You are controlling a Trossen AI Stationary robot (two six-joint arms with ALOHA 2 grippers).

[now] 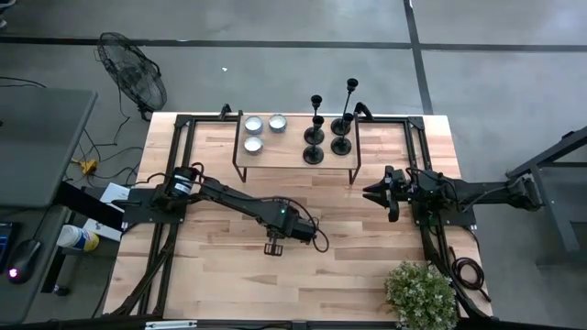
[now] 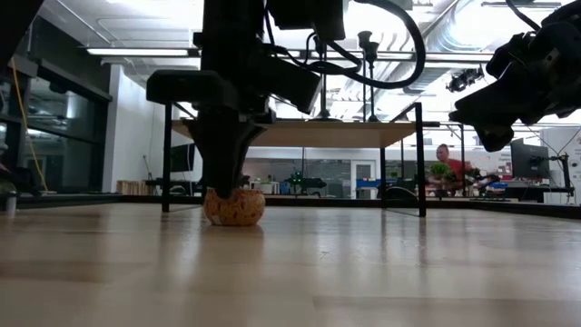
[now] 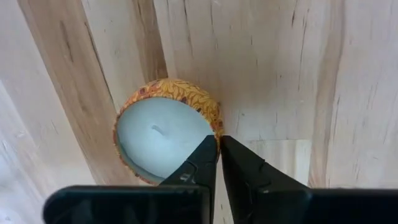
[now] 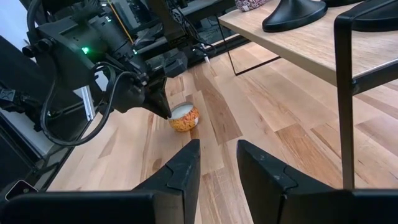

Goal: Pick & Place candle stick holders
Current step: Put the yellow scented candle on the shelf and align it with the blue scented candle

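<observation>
Down on the wooden table (image 1: 367, 266), the left gripper (image 3: 219, 144) had its two dark fingers pinched together on the rim of a small orange-patterned candle tin (image 3: 166, 129), which sat on the boards and held pale wax with a short wick at its centre. That tin (image 2: 234, 206) rested flat on the tabletop in the low view, with the left arm coming straight down onto it. On the raised shelf (image 1: 292, 161) at the back of the table stood the candle stick holders (image 1: 328, 128), four black ones of differing heights grouped at its right end, while three more candle tins (image 1: 262, 128) with pale filling sat at its left end. Meanwhile the right gripper (image 4: 216, 155) hung above the table near its right side, fingers slightly parted around nothing.
</observation>
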